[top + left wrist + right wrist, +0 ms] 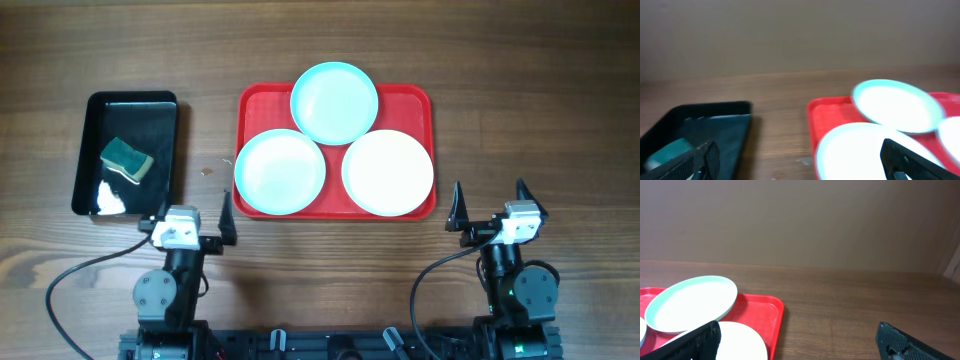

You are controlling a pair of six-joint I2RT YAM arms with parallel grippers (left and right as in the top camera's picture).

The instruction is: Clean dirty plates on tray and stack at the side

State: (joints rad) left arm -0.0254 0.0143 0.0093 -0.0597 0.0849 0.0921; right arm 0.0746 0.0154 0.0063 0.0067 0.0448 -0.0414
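Overhead shows the right arm parked at the near edge of the table and the left arm still moving there, with the left gripper (193,210) and the right gripper (490,195) both spread wide and holding nothing. All three plates lie on the tray (255,105): the far plate (334,102) at the back edge, the left plate (281,172) and the nearly white right plate (388,172) side by side in front. The far plate's rim overlaps the two in front, and from the right wrist it looks propped on them and tilted. Nothing appears started, so the opening move is probably to fetch the sponge (127,160) from the black tray (132,97), which is closest to the left arm. Come down on the sponge from above, pinch across its shorter sides, and keep the fingers off the tray wall and off the white patch (110,198) beside it (foam, cloth or something else, I cannot tell which). Wipe the far plate first since it sits on top, with the right gripper pinning its rim so it does not slide. Stack on bare wood right of the tray.
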